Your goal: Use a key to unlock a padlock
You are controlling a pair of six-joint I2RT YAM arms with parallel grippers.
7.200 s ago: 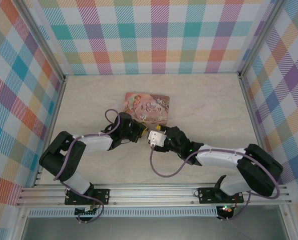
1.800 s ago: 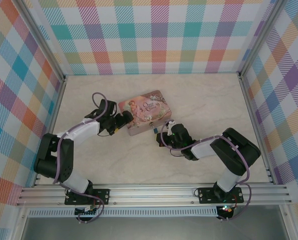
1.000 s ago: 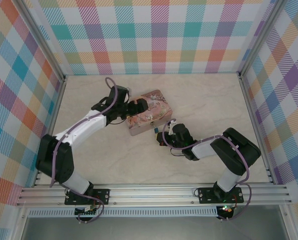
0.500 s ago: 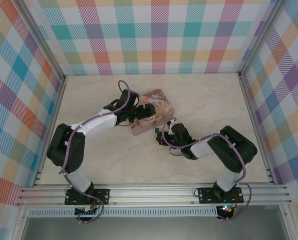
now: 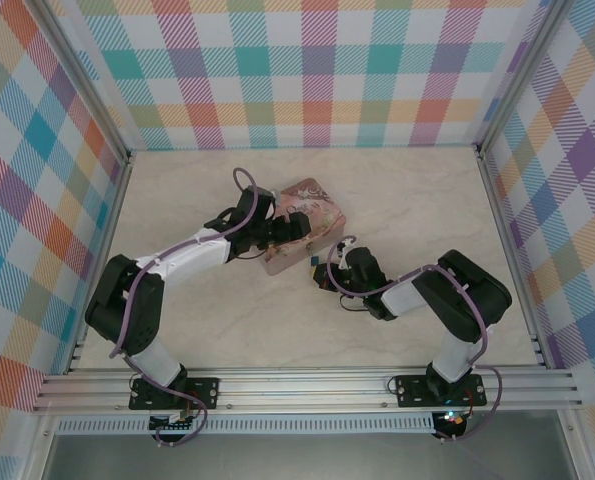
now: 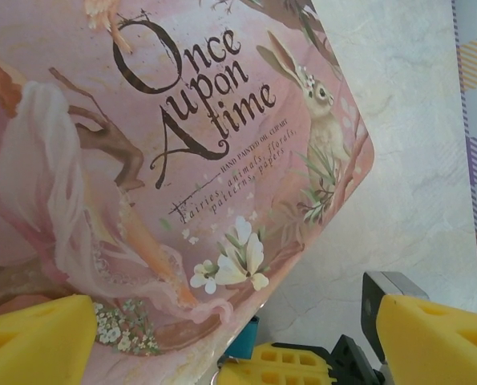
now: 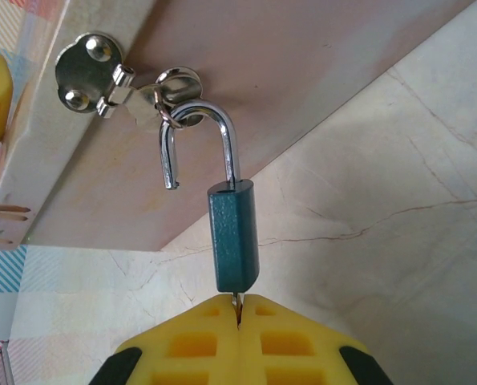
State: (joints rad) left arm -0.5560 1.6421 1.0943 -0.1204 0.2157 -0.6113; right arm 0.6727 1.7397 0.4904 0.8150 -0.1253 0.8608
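Broadly, the unlocking looks done, judging from how the lock sits. On the marbled worktop (image 5: pixel 417 200) the pink tin (image 6: pixel 182 160) lies slantwise near the middle, and the left arm reaches across to it from the left. The left hand (image 5: pixel 292 232) is wide open above the lid: in its wrist view one yellow finger overlaps the near corner of the lid and the other hangs past the tin's edge over bare worktop. Whether either finger presses on the tin I cannot tell. The right hand (image 7: pixel 238 314) comes in from the right, low at the tin's near side, with its yellow fingers pinched together. The padlock (image 7: pixel 232 237) hangs just off that wall of the tin, its teal body pointing at those fingers. Its shackle (image 7: pixel 210 112) is raised, the short leg standing clear of the body, so the lock reads as open. The shackle is hooked through the small ring (image 7: pixel 176 115) on the tin's hasp, so lifting it free is what may remain. The key (image 7: pixel 236 300) shows as a silvery sliver between the padlock's base and the closed right fingers that grip it.
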